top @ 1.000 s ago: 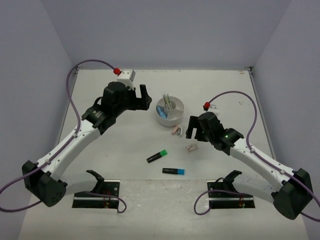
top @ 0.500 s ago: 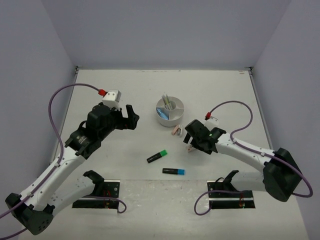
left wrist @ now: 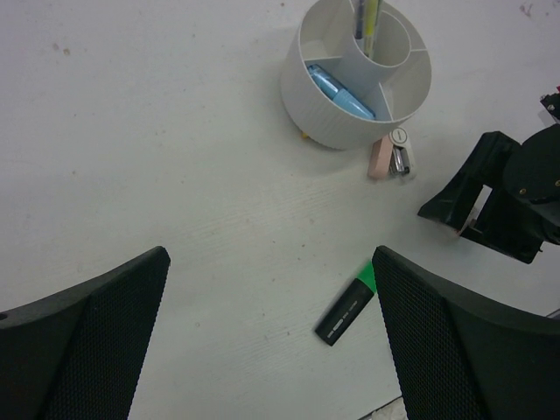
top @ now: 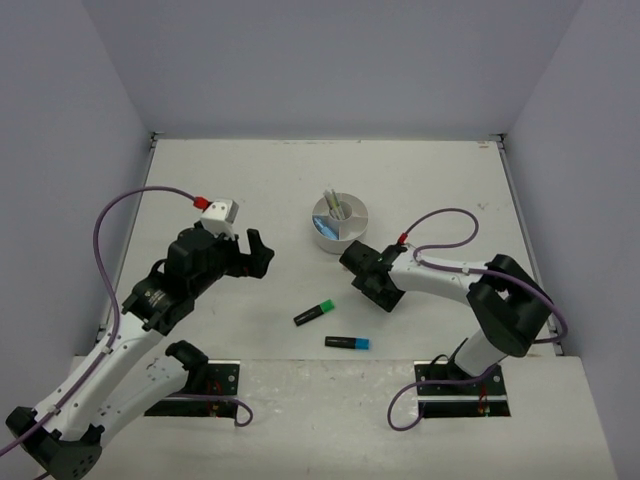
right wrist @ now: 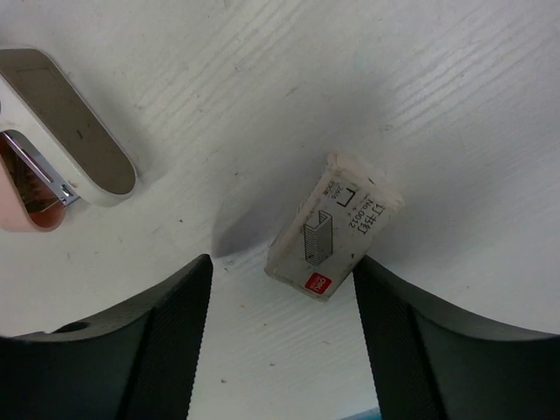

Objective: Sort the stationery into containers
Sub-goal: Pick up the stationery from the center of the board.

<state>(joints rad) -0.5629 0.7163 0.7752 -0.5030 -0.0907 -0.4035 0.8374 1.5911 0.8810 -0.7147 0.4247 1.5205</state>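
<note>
The round white organiser (top: 338, 222) stands mid-table, with a blue marker (left wrist: 341, 92) in one wedge and pens (left wrist: 367, 17) in its central cup. A small pale staples box (right wrist: 337, 227) lies flat between the fingers of my open right gripper (right wrist: 280, 350), close to the right finger. In the top view that gripper (top: 365, 270) hides the box. A green highlighter (top: 314, 313) and a blue highlighter (top: 347, 342) lie on the table nearer the front. My left gripper (top: 255, 255) is open and empty, above the table left of the organiser, with the green highlighter (left wrist: 346, 304) by its right finger.
A small pink and white stapler (left wrist: 391, 157) lies against the organiser's front, and it also shows in the right wrist view (right wrist: 66, 140). The right gripper's body (left wrist: 499, 201) sits close beside it. Two black stands (top: 195, 375) sit at the near edge.
My left arm has pulled back from the organiser toward the near left. My right gripper has swung left and down over the staples box, which now lies between its open fingers.
</note>
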